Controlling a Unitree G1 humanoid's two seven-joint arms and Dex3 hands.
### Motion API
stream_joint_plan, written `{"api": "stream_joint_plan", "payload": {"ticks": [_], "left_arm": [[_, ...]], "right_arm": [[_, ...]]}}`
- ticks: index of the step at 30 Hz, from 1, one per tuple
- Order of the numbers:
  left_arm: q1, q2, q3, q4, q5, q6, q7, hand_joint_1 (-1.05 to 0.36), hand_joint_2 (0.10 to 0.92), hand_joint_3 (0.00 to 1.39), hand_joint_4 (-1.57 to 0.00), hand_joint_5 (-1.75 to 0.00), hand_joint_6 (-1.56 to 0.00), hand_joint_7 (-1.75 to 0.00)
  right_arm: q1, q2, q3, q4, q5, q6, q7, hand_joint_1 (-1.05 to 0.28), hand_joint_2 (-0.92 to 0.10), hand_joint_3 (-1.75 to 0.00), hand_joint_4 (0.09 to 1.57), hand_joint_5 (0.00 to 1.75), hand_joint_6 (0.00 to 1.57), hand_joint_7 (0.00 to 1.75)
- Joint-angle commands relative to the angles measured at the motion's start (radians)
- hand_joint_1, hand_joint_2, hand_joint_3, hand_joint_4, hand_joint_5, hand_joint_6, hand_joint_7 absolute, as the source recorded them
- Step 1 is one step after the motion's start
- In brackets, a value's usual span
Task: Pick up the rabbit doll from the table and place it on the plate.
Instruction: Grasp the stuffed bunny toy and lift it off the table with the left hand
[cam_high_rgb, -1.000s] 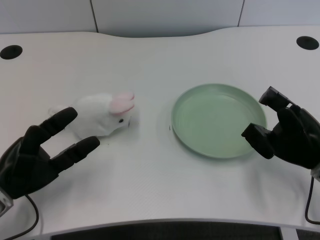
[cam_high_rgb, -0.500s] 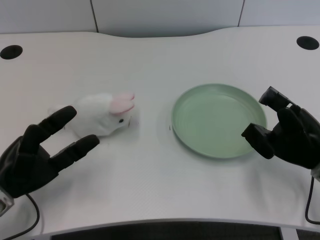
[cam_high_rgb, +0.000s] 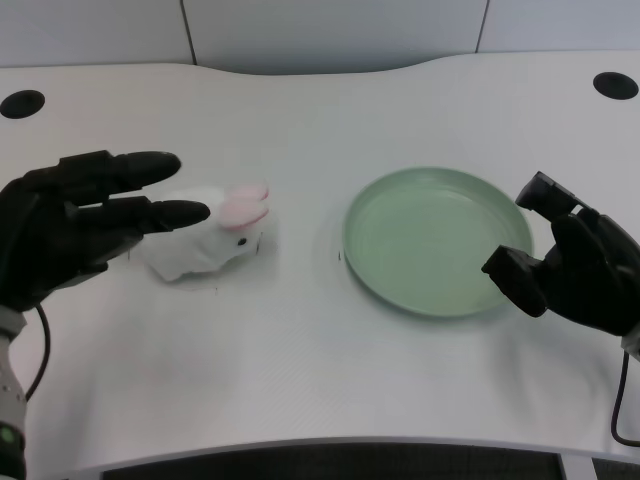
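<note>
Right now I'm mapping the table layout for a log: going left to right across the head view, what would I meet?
Left robot hand → rabbit doll → green plate → right robot hand.

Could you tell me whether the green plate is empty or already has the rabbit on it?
Empty. The plate shows only its bare green inside, and the rabbit lies on the table to its left, apart from it, under the left hand's fingers.
</note>
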Motion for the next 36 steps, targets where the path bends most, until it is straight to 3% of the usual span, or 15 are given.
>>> {"api": "stream_joint_plan", "payload": {"ticks": [1, 5, 7, 10, 14, 18, 22, 25, 32, 36], "left_arm": [[-0.063, 0.061, -0.073, 0.059, 0.192, -0.349, 0.141, -0.63, 0.903, 0.0, -0.72, 0.0, -0.63, 0.0], [-0.137, 0.122, -0.15, 0.152, 0.418, -0.491, 0.374, -0.69, 0.911, 0.01, -0.53, 0.0, -0.49, 0.0], [-0.172, 0.156, -0.196, 0.187, 0.56, -0.554, 0.534, -0.72, 0.919, 0.01, -0.44, 0.0, -0.42, 0.0], [-0.208, 0.199, -0.267, 0.224, 0.727, -0.591, 0.749, -0.74, 0.921, 0.03, -0.38, 0.0, -0.37, 0.0], [-0.292, 0.255, -0.449, 0.277, 1.056, -0.484, 1.18, -0.84, 0.921, 0.09, -0.3, -0.01, -0.32, 0.0], [-0.351, 0.251, -0.578, 0.373, 1.171, -0.389, 1.383, -0.9, 0.921, 0.12, -0.29, 0.0, -0.29, 0.0], [-0.399, 0.205, -0.675, 0.499, 1.186, -0.266, 1.415, -0.96, 0.921, 0.13, -0.2, 0.0, -0.21, 0.0], [-0.419, 0.178, -0.733, 0.546, 1.185, -0.172, 1.403, -0.98, 0.921, 0.13, -0.18, 0.0, -0.15, 0.0], [-0.405, 0.127, -0.819, 0.602, 1.169, -0.001, 1.386, -0.99, 0.921, 0.16, -0.2, -0.01, -0.15, -0.01], [-0.378, 0.109, -0.815, 0.619, 1.131, 0.052, 1.35, -0.99, 0.921, 0.17, -0.24, -0.03, -0.16, -0.01]], "right_arm": [[-0.007, -0.015, 0.0, -0.002, -0.002, -0.008, -0.002, -0.61, -0.91, -0.05, 1.07, 1.75, 0.79, 1.75], [-0.008, -0.016, 0.001, -0.001, 0.0, -0.007, 0.005, -0.61, -0.91, -0.04, 1.07, 1.75, 0.79, 1.75], [-0.011, -0.018, 0.002, 0.002, 0.0, 0.002, 0.01, -0.61, -0.92, -0.04, 1.07, 1.75, 0.79, 1.75], [-0.013, -0.02, 0.006, 0.002, -0.003, 0.005, 0.005, -0.61, -0.92, -0.04, 1.06, 1.75, 0.79, 1.75], [-0.011, -0.02, 0.008, 0.001, -0.001, 0.008, 0.01, -0.6, -0.92, -0.04, 1.06, 1.75, 0.8, 1.75], [-0.01, -0.017, 0.008, 0.001, -0.001, 0.005, 0.01, -0.6, -0.92, -0.04, 1.06, 1.75, 0.79, 1.75], [-0.012, -0.017, 0.013, -0.001, -0.005, 0.007, 0.007, -0.6, -0.92, -0.04, 1.07, 1.75, 0.8, 1.75], [-0.014, -0.015, 0.01, -0.002, -0.001, 0.006, 0.01, -0.6, -0.92, -0.04, 1.07, 1.75, 0.8, 1.75], [-0.009, -0.012, 0.008, -0.005, 0.001, -0.021, 0.03, -0.6, -0.92, -0.08, 1.07, 1.75, 0.8, 1.75], [-0.008, -0.007, 0.005, -0.006, 0.004, -0.027, 0.02, -0.6, -0.92, -0.08, 1.07, 1.75, 0.79, 1.75]]}}
